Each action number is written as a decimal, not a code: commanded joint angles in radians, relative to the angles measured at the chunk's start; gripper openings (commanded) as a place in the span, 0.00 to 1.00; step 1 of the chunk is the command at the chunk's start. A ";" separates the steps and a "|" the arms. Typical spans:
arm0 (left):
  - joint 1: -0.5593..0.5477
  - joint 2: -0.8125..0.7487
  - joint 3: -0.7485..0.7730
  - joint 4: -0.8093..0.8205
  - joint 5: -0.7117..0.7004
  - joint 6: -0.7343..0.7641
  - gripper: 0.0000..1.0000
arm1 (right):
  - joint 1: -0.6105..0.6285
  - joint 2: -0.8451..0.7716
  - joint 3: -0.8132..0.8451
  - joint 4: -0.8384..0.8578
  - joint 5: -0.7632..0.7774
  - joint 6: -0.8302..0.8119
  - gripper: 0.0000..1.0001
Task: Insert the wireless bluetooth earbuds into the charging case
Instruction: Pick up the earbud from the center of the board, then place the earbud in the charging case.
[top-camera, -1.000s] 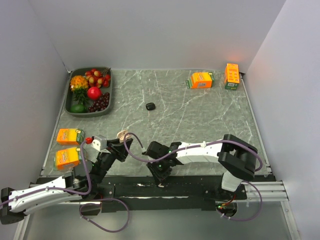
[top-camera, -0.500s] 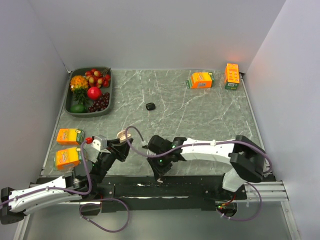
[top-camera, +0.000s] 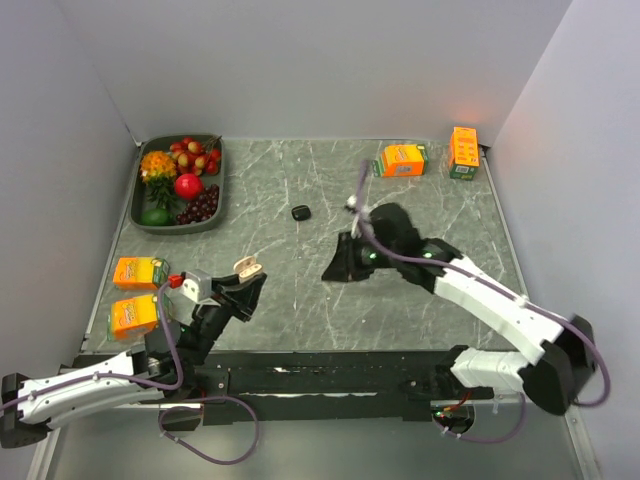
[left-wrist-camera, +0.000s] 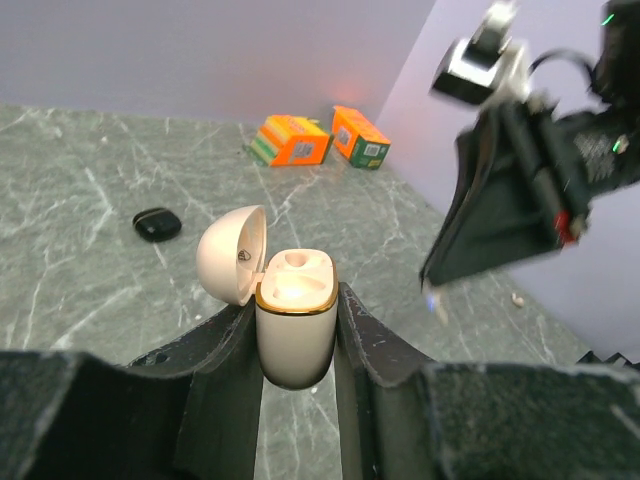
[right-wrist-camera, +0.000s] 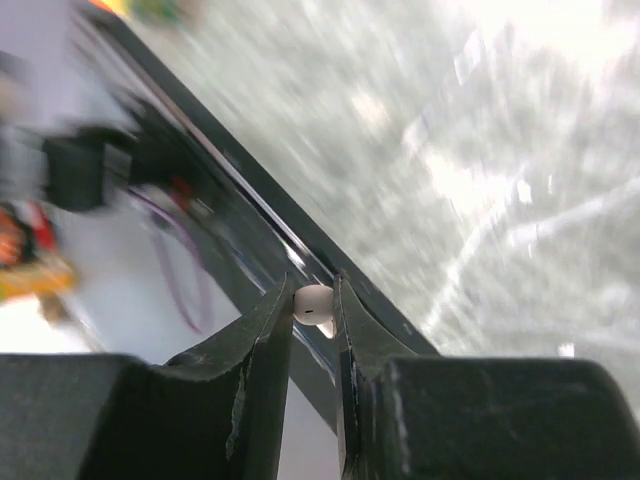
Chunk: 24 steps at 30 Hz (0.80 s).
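The right gripper (right-wrist-camera: 312, 294) pinches one tiny white earbud (right-wrist-camera: 315, 305) at its tips. The left gripper (left-wrist-camera: 296, 302) squeezes the cream charging case with the gold rim (left-wrist-camera: 295, 335), which stands up with its lid open. The case is to the bud's left, well apart, holes facing up. No writing is clear enough to read

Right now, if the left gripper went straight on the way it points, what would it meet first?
Holding the open charging case, the left gripper would likely meet the far wall first, above the orange boxes, passing to the left of the right gripper. Depth is unclear.
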<state>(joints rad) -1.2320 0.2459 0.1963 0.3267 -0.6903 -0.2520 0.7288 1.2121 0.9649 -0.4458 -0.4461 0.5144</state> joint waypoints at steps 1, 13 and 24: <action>-0.001 0.042 -0.024 0.214 0.070 0.092 0.01 | -0.068 -0.127 0.058 0.217 -0.103 0.076 0.00; 0.081 0.329 -0.028 0.709 0.463 0.103 0.01 | -0.100 -0.295 -0.216 0.939 -0.212 0.308 0.00; 0.197 0.464 0.058 0.772 0.661 0.008 0.01 | -0.086 -0.293 -0.187 1.043 -0.258 0.286 0.00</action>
<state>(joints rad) -1.0439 0.6876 0.1875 1.0328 -0.1238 -0.2092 0.6327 0.9218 0.7258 0.4980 -0.6712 0.8013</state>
